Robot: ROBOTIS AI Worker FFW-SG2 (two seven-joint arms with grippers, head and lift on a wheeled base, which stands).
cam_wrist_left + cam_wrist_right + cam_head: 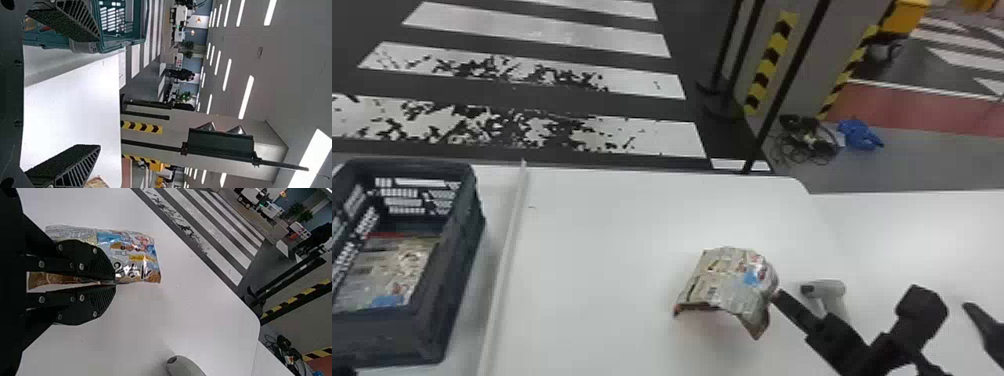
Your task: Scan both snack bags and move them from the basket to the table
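1. Progress: approx. halfway thru the pick-out, I'd judge. The held snack bag is out of the basket and over the white table; whether it's been scanned, can't tell.
2. R gripper: fingers pinched together on one edge of that bag, the rest sticking out past the tips. Bag prob. sits just above the tabletop, tho the head view is too poor to rule out contact.
3. L gripper: fingers wide apart, nothing betw. them; basket shows close by one finger in its wrist view.
4. Left to do: finish w/ the held bag (scan if needed, set down). Then the second snack bag, lying flat inside the basket, needs scan + move.
5. Handheld scanner: on the table, near the R gripper, nobody's holding it. Handy, but could get knocked if the R arm swings that way.
6. In the way: basket walls around bag no. 2, plus a raised white strip betw. basket and the open tabletop. Lift shd clear both.
7. Beyond the table: striped crossing, grey pillar w/ hazard tape, cables and a blue item on the floor. None of it blocks the work.
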